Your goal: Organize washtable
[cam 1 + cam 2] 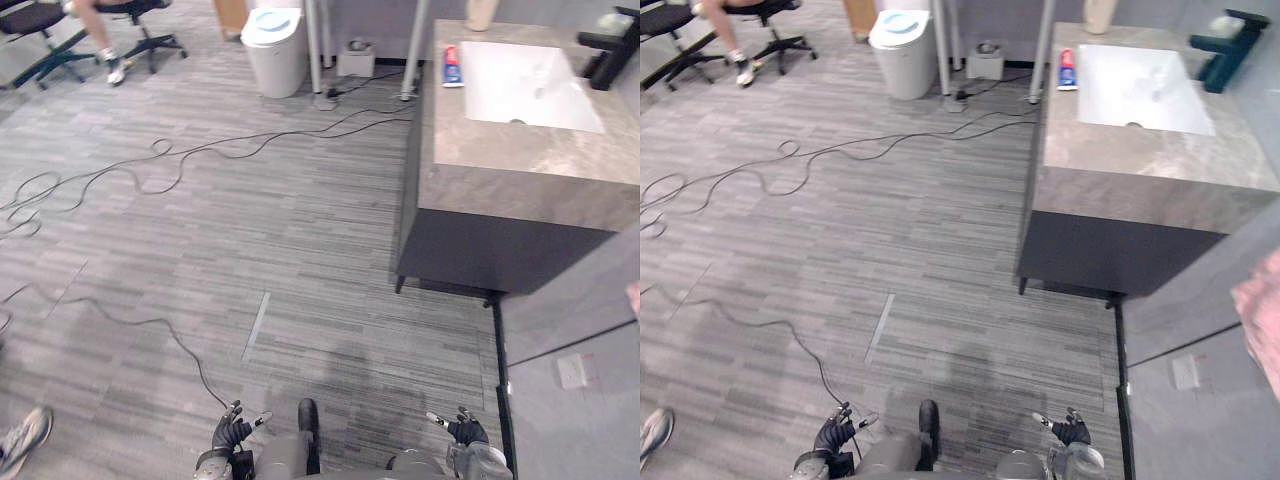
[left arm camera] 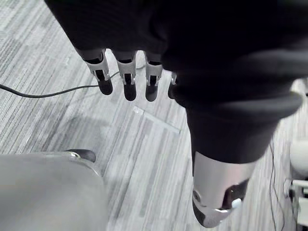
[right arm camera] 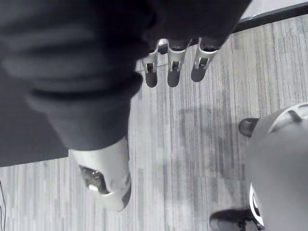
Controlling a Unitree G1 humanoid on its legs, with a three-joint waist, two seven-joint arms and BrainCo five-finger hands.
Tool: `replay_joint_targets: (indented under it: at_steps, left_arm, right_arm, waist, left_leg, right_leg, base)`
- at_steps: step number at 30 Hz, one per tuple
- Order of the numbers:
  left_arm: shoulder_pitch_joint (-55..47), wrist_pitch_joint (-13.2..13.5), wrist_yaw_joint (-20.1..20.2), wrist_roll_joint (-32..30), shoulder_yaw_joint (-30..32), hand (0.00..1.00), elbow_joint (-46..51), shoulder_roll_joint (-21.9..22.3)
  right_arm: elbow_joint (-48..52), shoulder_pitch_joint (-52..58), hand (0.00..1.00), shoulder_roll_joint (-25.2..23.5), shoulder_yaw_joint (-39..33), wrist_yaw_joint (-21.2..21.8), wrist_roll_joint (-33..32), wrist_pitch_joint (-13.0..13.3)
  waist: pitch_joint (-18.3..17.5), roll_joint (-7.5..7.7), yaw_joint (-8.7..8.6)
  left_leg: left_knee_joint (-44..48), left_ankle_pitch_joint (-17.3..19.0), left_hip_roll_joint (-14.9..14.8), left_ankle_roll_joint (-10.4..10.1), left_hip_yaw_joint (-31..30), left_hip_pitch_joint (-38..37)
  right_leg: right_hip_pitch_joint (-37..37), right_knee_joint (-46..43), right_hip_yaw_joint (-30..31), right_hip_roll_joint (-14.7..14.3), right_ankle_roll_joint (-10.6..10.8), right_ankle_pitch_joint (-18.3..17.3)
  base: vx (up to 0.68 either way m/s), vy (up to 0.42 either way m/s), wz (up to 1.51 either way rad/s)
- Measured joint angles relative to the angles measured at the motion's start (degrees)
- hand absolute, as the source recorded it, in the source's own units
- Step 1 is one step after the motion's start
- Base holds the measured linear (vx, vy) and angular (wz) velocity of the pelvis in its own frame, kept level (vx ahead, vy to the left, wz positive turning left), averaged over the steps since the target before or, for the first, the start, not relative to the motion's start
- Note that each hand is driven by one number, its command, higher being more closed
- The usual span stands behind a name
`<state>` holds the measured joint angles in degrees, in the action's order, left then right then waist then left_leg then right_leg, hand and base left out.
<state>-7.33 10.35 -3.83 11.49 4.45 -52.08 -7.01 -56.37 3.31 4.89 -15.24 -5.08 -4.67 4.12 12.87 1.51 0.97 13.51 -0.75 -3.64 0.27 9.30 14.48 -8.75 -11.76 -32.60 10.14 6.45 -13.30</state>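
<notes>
Left eye view puts the washtable (image 1: pixel 520 160) far ahead of us and off to the right, well apart from both hands. A red, white and blue tube (image 1: pixel 452 66) lies on its top just beside the white sink (image 1: pixel 525 85). A black tap (image 1: pixel 605 52) stands at the sink's other side. Our left hand (image 1: pixel 232 430) and right hand (image 1: pixel 465 430) hang low with loose, straight fingers and hold nothing. We think the job now is to walk close. We should face the table, mind the thin cables (image 1: pixel 200 150) on the floor, and lift our hands only once the tube is in reach.
</notes>
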Motion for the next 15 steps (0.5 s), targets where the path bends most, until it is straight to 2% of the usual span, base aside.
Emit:
replay_joint_targets:
  at_steps: [2,3,4,5,6,7,8,9,10,11,12,13,14,15]
  left_arm:
    - [1.3,0.0,-0.1,0.8,2.9,0.0,0.2,-0.3]
    - [1.4,0.0,-0.1,1.4,3.8,0.0,0.5,-0.7]
    - [1.4,-0.1,-0.3,1.4,4.1,0.0,1.0,-0.6]
    - [1.5,-0.1,-0.4,1.6,4.1,0.0,1.1,-0.5]
    - [1.8,-0.1,-0.4,1.9,4.1,0.0,1.0,-0.9]
    - [2.2,-0.1,-0.4,1.9,4.1,0.0,1.5,-1.0]
    - [2.2,-0.1,-0.4,1.9,4.2,0.0,2.2,-1.2]
    - [2.2,-0.1,-0.4,1.9,4.2,0.0,2.2,-1.4]
    - [2.2,-0.1,-0.4,1.9,4.1,0.0,2.2,-1.4]
    - [2.2,-0.1,-0.4,1.9,4.1,0.0,2.2,-1.4]
    - [2.2,-0.1,-0.3,1.9,3.9,0.0,2.4,-1.5]
    - [2.2,-0.1,-0.3,1.9,3.6,0.0,2.5,-1.5]
    - [2.1,-0.1,-0.4,1.9,3.0,0.0,2.5,-1.8]
    - [1.6,-0.1,-0.3,1.9,2.5,0.0,3.3,-2.0]
  right_arm:
    - [1.4,-1.8,0.0,-1.0,-0.5,-0.3,-0.6,0.0]
    - [1.7,-2.7,0.0,-1.2,-0.5,-0.3,-1.1,0.1]
    - [1.8,-2.7,0.0,-1.1,-0.5,-0.5,-1.6,0.3]
    - [1.9,-2.8,0.0,-0.9,-0.4,-0.7,-1.6,0.7]
    - [2.0,-2.8,0.0,-1.0,-0.4,-0.9,-1.7,0.8]
    - [1.9,-2.7,0.0,-2.1,-0.4,-0.8,-1.6,0.9]
    - [2.1,-2.7,0.0,-2.9,-0.3,-0.7,-1.6,1.2]
    - [1.9,-2.7,0.0,-3.0,0.0,-0.7,-1.6,1.2]
    - [1.2,-2.7,0.0,-3.0,1.0,-0.5,-1.5,1.1]
    - [1.1,-2.7,0.0,-3.0,1.6,-0.1,-1.5,1.0]
    - [1.0,-2.8,0.0,-3.0,3.4,0.4,-1.5,0.9]
    - [1.0,-2.8,0.0,-3.0,4.0,0.4,-1.5,0.8]
    - [1.0,-2.7,0.0,-3.0,4.7,0.4,-1.5,0.7]
    - [0.9,-2.8,0.0,-3.1,5.2,0.4,-1.4,0.6]
  waist:
    - [2.2,2.02,0.46]
    - [2.8,2.5,0.73]
    - [2.9,2.63,1.22]
    - [2.7,2.14,1.98]
    - [3.1,2.82,2.48]
    - [2.6,4.83,3.45]
    - [2.4,5.5,3.52]
    - [2.4,5.5,3.43]
    - [2.3,5.49,3.2]
    - [2.2,5.54,3.13]
    - [2.0,5.62,2.97]
    - [2.0,5.63,2.97]
    - [2.0,5.62,2.82]
    - [2.1,5.51,2.75]
  left_leg:
    - [0.3,-0.2,-0.4,-0.3,3.0,1.8]
    - [0.9,-0.3,-1.1,-0.5,3.4,3.3]
    - [0.8,-0.5,-2.8,-0.8,3.6,5.0]
    - [2.0,-1.9,-5.6,-2.4,5.4,6.1]
    - [3.6,-1.1,-5.2,-1.3,6.4,6.4]
    - [6.3,2.6,-3.8,-0.5,7.5,7.0]
    - [11.5,6.5,-3.1,0.3,8.1,8.0]
    - [14.0,8.8,-2.9,0.6,8.2,8.2]
    - [16.8,12.2,-2.0,1.3,8.5,7.5]
    - [17.1,13.2,-1.6,1.9,9.0,6.8]
    - [16.5,14.9,-0.6,2.8,9.7,4.9]
    - [16.0,15.4,-0.2,3.0,9.7,3.8]
    - [14.5,16.0,0.5,3.3,9.7,1.6]
    - [11.8,16.4,1.4,3.9,9.7,-1.9]
  right_leg:
    - [0.0,1.0,-0.8,1.5,0.1,0.8]
    - [0.0,1.1,-0.9,2.2,0.5,1.0]
    - [0.0,1.9,-0.5,2.0,1.2,1.4]
    - [-0.8,3.0,0.0,1.7,2.1,1.0]
    - [-1.5,3.4,-0.1,2.4,2.3,1.0]
    - [-1.5,3.6,1.2,4.4,2.3,1.4]
    - [-1.9,2.3,3.3,6.1,3.7,2.0]
    - [-2.0,0.8,4.8,7.0,4.1,1.9]
    - [-0.7,-5.2,7.7,9.5,4.2,1.8]
    - [1.1,-9.6,9.2,10.9,3.7,2.2]
    - [6.5,-21.2,12.5,13.8,-1.0,4.9]
    - [8.8,-26.1,13.1,14.5,-3.0,5.3]
    - [11.6,-32.8,14.3,14.6,-4.0,4.8]
    - [14.5,-38.6,15.9,12.8,-3.0,3.4]
  base:
    - [0.06,0.05,0.33]
    - [0.05,0.103,0.06]
    - [0.1,0.196,-0.12]
    - [0.13,0.224,-0.06]
    - [0.22,0.282,-0.1]
    - [0.28,0.272,-0.02]
    - [0.3,0.286,-0.1]
    - [0.32,0.35,-0.09]
    - [0.27,0.315,-0.09]
    - [0.39,0.425,-0.12]
    - [0.26,0.259,-0.1]
    - [0.32,0.28,-0.1]
    - [0.28,0.171,-0.08]
    - [0.49,0.257,-0.1]
